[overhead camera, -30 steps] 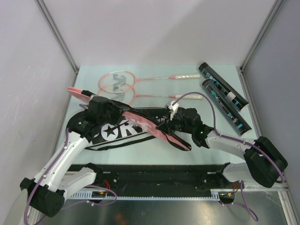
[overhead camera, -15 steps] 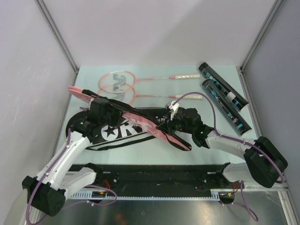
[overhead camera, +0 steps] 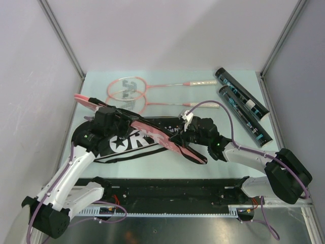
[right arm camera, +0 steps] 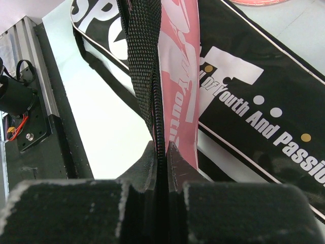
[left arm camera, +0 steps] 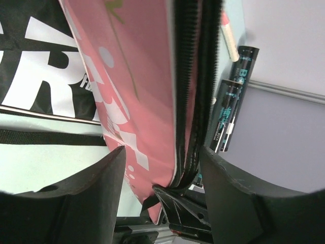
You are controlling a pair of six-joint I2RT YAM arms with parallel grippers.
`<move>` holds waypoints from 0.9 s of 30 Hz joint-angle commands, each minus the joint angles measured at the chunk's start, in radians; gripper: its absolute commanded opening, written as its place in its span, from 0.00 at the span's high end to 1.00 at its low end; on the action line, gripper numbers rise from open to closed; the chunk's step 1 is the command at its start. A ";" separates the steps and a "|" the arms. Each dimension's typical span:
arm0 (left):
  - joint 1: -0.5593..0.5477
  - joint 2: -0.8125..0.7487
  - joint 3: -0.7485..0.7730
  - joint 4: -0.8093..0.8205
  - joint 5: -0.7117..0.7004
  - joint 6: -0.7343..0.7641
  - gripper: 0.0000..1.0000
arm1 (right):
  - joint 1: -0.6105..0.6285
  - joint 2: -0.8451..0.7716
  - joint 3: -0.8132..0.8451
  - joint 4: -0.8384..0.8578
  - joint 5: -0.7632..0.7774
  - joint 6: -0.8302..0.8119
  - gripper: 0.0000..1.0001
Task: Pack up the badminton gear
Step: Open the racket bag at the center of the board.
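A black racket bag [overhead camera: 127,145] with white letters lies across the table, a separate pink one held up above it. My right gripper [overhead camera: 185,133] is shut on the pink bag's zipper edge [right arm camera: 160,122]; the pink bag [right arm camera: 180,76] hangs beside it. My left gripper [overhead camera: 112,122] is open, its jaws wide apart around the pink bag [left arm camera: 132,76] and its black zipper edge [left arm camera: 195,76]. Two pink-and-white rackets [overhead camera: 127,89] [overhead camera: 134,104] lie behind the bag. Two dark tubes with teal print [overhead camera: 239,94] [overhead camera: 246,118] lie at the back right and also show in the left wrist view [left arm camera: 229,112]. No shuttlecocks show.
Grey walls with metal posts close in the table on the left [overhead camera: 61,35], back and right [overhead camera: 284,35]. A black rail [overhead camera: 167,189] with the arm bases runs along the near edge. Pale table [overhead camera: 167,165] shows in front of the bag.
The left arm has shifted slightly, with its gripper still at the lifted pink bag. The right gripper holds the zipper edge in the same place.
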 commanded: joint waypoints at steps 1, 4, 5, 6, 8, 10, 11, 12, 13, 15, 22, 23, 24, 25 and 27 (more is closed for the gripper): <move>0.007 -0.019 0.031 0.015 -0.010 -0.024 0.37 | 0.009 -0.012 0.002 0.043 0.002 -0.005 1.00; 0.007 0.015 0.028 0.015 0.010 -0.037 0.39 | 0.012 -0.015 0.002 0.042 0.003 -0.006 1.00; 0.007 0.021 0.026 0.015 0.010 -0.043 0.41 | 0.012 -0.015 0.000 0.043 0.006 -0.008 1.00; 0.007 0.026 0.028 0.015 0.010 -0.045 0.41 | 0.013 -0.017 0.000 0.043 0.007 -0.006 1.00; 0.007 0.036 0.035 0.016 0.000 -0.037 0.42 | 0.013 -0.018 0.000 0.043 0.008 -0.006 1.00; 0.008 0.043 0.040 0.016 -0.007 -0.043 0.43 | 0.018 -0.021 -0.001 0.043 0.010 -0.005 1.00; 0.007 0.047 0.042 0.016 -0.017 -0.043 0.43 | 0.023 -0.023 0.000 0.043 0.011 -0.008 1.00; 0.007 0.055 0.043 0.018 -0.023 -0.042 0.42 | 0.027 -0.024 0.000 0.043 0.013 -0.012 1.00; 0.005 0.059 0.043 0.019 -0.028 -0.042 0.42 | 0.033 -0.026 0.000 0.039 0.020 -0.015 1.00; 0.007 0.081 0.045 0.027 -0.059 -0.036 0.42 | 0.044 -0.027 0.000 0.028 0.017 -0.026 1.00; -0.001 0.112 0.022 0.030 -0.132 0.061 0.96 | 0.064 -0.030 0.017 -0.010 -0.035 -0.040 0.82; 0.000 0.101 0.017 0.033 -0.143 0.079 1.00 | 0.064 -0.029 0.031 -0.027 -0.042 -0.022 0.55; -0.009 0.087 0.020 0.032 -0.154 0.104 1.00 | 0.053 -0.014 0.095 -0.100 -0.071 0.012 0.48; -0.019 0.075 0.026 0.025 -0.190 0.160 1.00 | 0.052 -0.003 0.132 -0.143 -0.084 0.024 0.43; -0.038 0.037 0.037 -0.034 -0.223 0.168 1.00 | 0.058 0.019 0.205 -0.170 -0.063 0.082 0.31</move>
